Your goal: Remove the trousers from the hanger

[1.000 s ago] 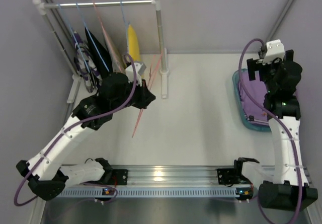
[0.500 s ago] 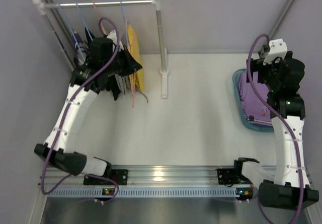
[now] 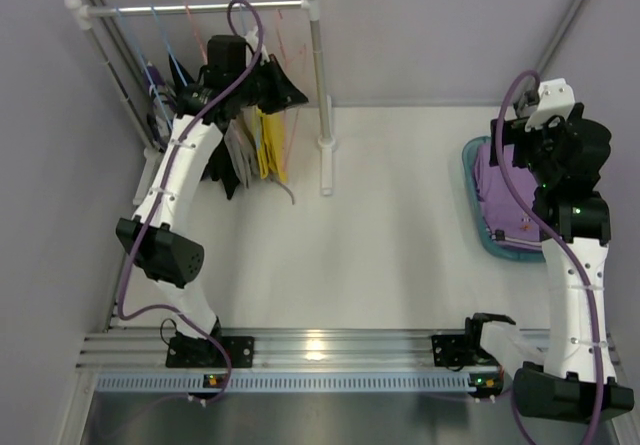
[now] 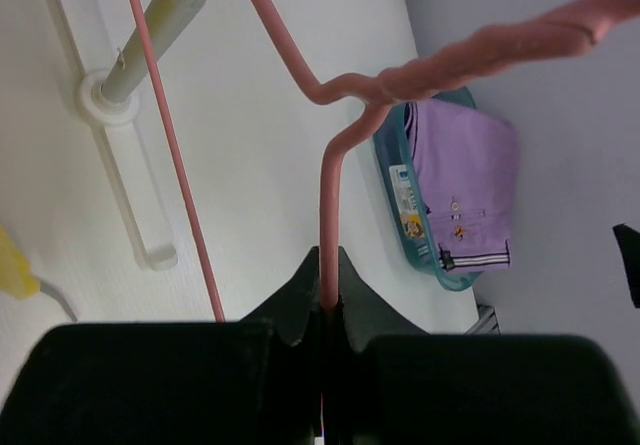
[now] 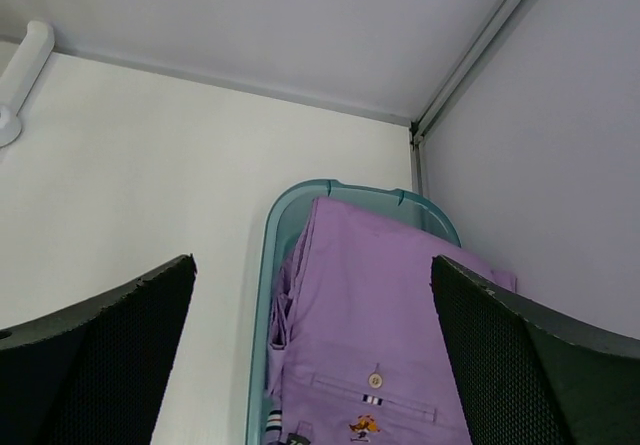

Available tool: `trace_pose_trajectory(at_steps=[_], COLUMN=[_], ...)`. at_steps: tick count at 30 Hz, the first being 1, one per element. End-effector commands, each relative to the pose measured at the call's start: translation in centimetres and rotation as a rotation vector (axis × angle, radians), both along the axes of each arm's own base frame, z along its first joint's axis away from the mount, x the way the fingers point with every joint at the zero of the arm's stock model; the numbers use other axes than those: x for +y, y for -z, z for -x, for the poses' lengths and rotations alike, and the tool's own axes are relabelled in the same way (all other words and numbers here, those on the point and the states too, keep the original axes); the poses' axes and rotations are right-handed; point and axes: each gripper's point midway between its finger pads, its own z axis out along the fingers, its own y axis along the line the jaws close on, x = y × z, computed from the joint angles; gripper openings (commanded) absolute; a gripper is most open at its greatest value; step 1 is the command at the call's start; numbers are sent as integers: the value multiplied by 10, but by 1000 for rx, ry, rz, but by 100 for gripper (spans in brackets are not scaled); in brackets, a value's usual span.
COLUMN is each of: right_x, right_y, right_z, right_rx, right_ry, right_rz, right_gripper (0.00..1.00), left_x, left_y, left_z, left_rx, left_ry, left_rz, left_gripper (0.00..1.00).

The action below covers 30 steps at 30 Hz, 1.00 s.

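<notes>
My left gripper [image 3: 287,89] is raised beside the rail [image 3: 130,9] and shut on an empty pink hanger [image 4: 400,80], pinching its wire between the jaws [image 4: 328,300]. The yellow trousers [image 3: 268,147], grey-beige trousers [image 3: 240,150], black trousers [image 3: 222,170] and dark patterned trousers [image 3: 165,125] hang on hangers below the rail. The lilac trousers [image 5: 385,305] lie folded in the teal basket [image 5: 260,315] at the right. My right gripper [image 5: 315,350] is open and empty, held above the basket, with the trousers below its fingers [image 5: 100,355].
The rack's right post [image 3: 318,75] stands on a white foot [image 4: 105,100] on the table. The basket [image 3: 478,220] sits against the right wall. Grey walls close in on the left, back and right.
My left arm has swung up and back from the table's left middle to the rail, carrying the pink hanger. My right arm has barely moved.
</notes>
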Motion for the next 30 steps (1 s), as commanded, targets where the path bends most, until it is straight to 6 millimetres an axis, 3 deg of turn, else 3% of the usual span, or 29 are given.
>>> trace_pose_trajectory(at_steps=[1,9,16,21,28,30], right_x=[-1,2,4,5,5,5], right_y=[-1,2,-5,0,7,9], right_z=[2,-4,-3,-3,-4,-4], right_rx=[-17,-13,-26,-17,-6,0], right_ry=[-6,-11,-16,-18,-16,-16], right_rz=[-9,-42,-66,-63,-78,-82], right_gripper=[99,99,100,99,99,100], left_x=[-8,-9,-9,-14,-16,-16], left_y=[-66,-79,-51,-43,-20,-18], left_z=[-6,-29,-61,-79,-88,-87], left_rx=[-207,-282,-242,-242,-200,-195], left_ry=[7,-46,-102,-112,-116,-110], left_rz=[89,78,50,55,28,22], left_gripper=[0,0,0,3,10,21])
